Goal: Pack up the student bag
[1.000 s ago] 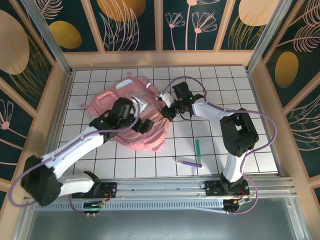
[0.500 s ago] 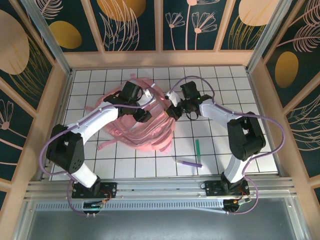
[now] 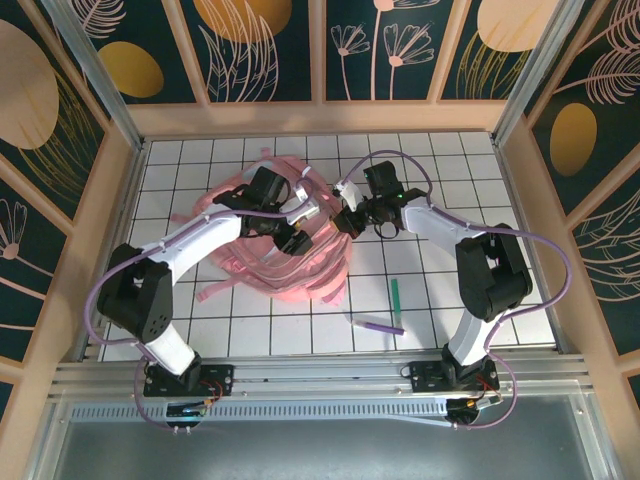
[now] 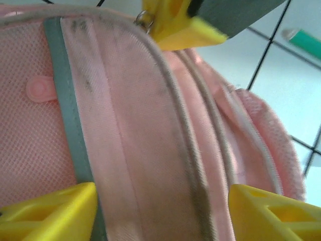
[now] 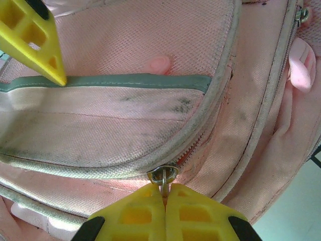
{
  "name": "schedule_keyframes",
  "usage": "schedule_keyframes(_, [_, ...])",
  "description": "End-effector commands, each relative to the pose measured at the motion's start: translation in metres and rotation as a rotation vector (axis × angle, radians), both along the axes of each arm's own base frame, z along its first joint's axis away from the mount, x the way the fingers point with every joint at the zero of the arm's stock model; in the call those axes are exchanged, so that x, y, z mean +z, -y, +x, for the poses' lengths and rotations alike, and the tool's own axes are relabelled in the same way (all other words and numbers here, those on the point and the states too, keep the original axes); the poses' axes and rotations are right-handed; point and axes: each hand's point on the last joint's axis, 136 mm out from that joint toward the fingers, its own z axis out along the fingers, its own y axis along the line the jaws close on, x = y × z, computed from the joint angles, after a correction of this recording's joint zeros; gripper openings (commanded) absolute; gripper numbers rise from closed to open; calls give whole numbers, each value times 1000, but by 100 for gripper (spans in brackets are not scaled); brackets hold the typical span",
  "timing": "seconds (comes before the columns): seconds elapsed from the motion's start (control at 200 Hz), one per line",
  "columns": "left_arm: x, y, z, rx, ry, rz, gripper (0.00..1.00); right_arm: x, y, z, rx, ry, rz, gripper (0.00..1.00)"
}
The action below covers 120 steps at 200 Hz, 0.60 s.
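While your left arm folds at the elbow near the left wall and reaches its forearm in across the student bag (image 3: 292, 272), the left gripper (image 3: 290, 228) sits low on the bag's middle. Your right arm rises from its base, bends near the right side and stretches leftward, so the right gripper (image 3: 347, 218) meets the bag's right edge, close to the left one.

The overhead camera gives you both poses but hides the fingertips. The left wrist camera shows its yellow fingers (image 4: 60, 208) standing apart astride a pocket front; you cannot tell whether they bite on the fabric. The right wrist camera shows that gripper's fingers pressed together, pinching the metal zip pull (image 5: 163, 176) at the pocket's curved edge, with one left finger touching the grey strip (image 5: 125, 80).

The bag lies flat on the white gridded table (image 3: 450, 180), left of centre, pockets upward. Its long axis seems to slant from far left to near right; which end is the top, you cannot tell. A green pen (image 3: 396, 293) and a purple pen (image 3: 378, 326) lie apart to its near right.
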Motion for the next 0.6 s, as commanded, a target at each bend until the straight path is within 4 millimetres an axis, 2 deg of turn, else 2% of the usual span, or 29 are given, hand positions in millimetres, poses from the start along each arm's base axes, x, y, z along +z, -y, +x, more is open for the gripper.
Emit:
schedule_keyframes(0.0, [-28,-9,14,75,6,106,58,20,-1,7,-6,44,51,0])
schedule_keyframes(0.08, [-32,-12,20,92,20,141,43,21,-1,7,-8,46,53,0])
schedule_keyframes(0.17, [-24,-5,19,72,27,115,31,20,1,7,-15,48,47,0])
schedule_keyframes(0.255, [-7,5,16,46,37,43,0,18,2,6,-16,52,38,0])
schedule_keyframes(0.295, [-3,11,14,34,26,5,0,17,3,5,-14,58,32,0])
schedule_keyframes(0.32, [13,16,11,22,41,-41,0,16,3,4,-8,62,28,0])
schedule_keyframes(0.405, [31,25,5,4,34,-126,0,13,3,-2,15,89,16,0])
schedule_keyframes(0.596, [49,39,-1,32,-51,-236,0,12,2,-24,89,143,20,0])
